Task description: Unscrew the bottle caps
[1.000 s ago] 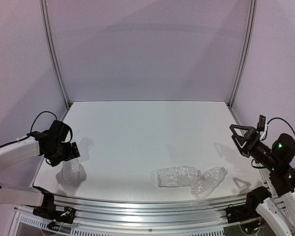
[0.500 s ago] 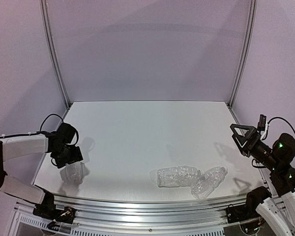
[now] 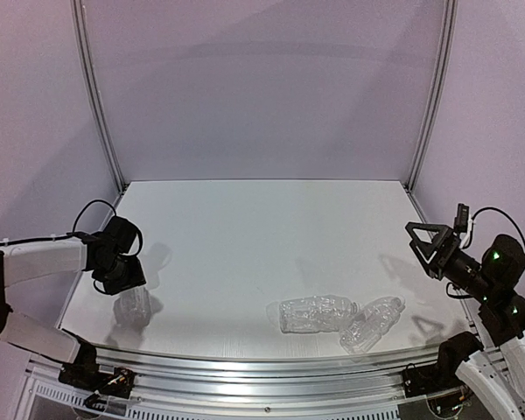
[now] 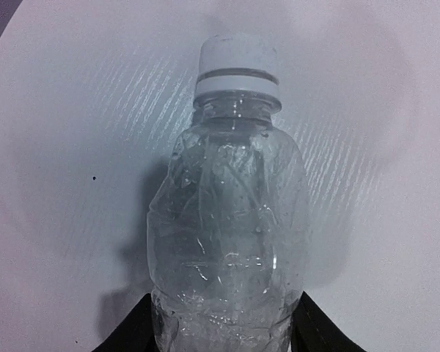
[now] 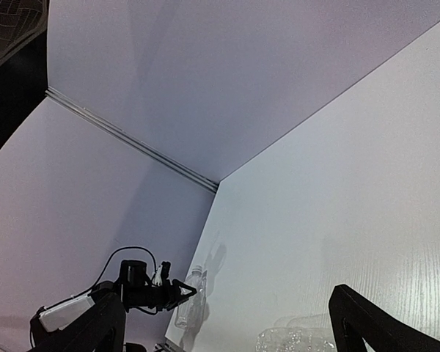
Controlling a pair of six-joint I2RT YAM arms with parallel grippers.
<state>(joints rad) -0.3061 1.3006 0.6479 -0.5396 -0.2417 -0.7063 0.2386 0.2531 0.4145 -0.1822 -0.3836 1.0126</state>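
Note:
A clear crinkled bottle [image 4: 227,227] with a whitish cap [image 4: 238,67] screwed on fills the left wrist view. My left gripper [image 4: 221,323] is shut on its lower body, a black finger [image 4: 132,334] pressed against each side. From above, this bottle [image 3: 129,306] sits near the table's front left corner under my left gripper [image 3: 122,278]. Two more bottles [image 3: 318,313] [image 3: 374,322] lie on their sides at the front right, touching; their caps are too small to make out. My right gripper [image 3: 427,243] hangs open above the right edge, holding nothing.
The white table [image 3: 262,236] is walled by pale panels with metal corner posts [image 3: 101,105]. An aluminium rail [image 3: 262,367] runs along the near edge. In the right wrist view, the held bottle [image 5: 193,297] lies on its side beside the left wall.
My left gripper moved in over the front left bottle and closed its fingers onto the body. The right gripper shifted only slightly. The two other bottles have not moved.

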